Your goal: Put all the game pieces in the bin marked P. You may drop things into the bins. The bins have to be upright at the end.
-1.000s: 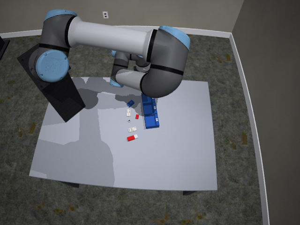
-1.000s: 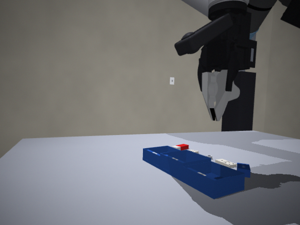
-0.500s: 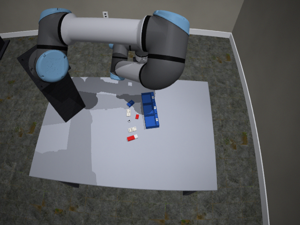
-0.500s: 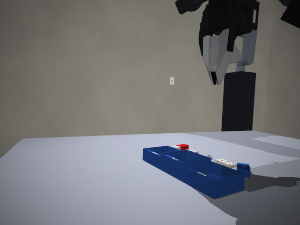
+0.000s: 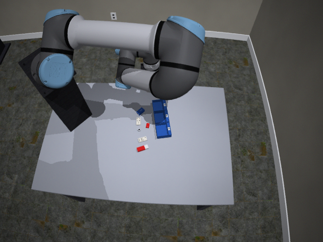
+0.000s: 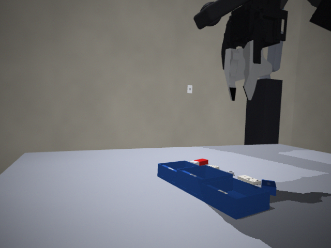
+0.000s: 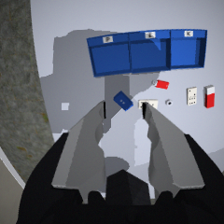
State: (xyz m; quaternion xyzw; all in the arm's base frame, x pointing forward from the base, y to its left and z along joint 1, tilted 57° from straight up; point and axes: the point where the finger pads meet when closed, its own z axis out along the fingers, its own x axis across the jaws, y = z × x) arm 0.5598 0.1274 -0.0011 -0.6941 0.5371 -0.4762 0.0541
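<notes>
A row of three joined blue bins (image 5: 161, 118) (image 6: 213, 188) (image 7: 147, 51) stands upright on the table. The bin marked P (image 7: 112, 58) (image 5: 158, 106) (image 6: 251, 206) is the end one and looks empty. A small blue game piece (image 7: 122, 100) (image 5: 140, 111) (image 6: 268, 184) lies on the table just outside bin P. Two white dominoes (image 5: 138, 121) (image 7: 191, 96) (image 5: 142, 139), a small red piece (image 5: 147, 125) (image 7: 162, 84), a tiny die (image 5: 139, 129) (image 7: 169, 102) and a red-and-white block (image 5: 142, 147) (image 7: 209, 96) (image 6: 200, 161) lie beside the bins. My gripper (image 6: 240, 96) (image 7: 123, 103) hangs high above the blue piece, fingers apart and empty.
The arm's black mounting block (image 5: 62, 104) (image 6: 263, 112) stands at the table's corner behind the bins. The arm's upper links (image 5: 117, 34) hide the gripper in the top view. The table edge (image 7: 39, 107) runs close on the left in the wrist view.
</notes>
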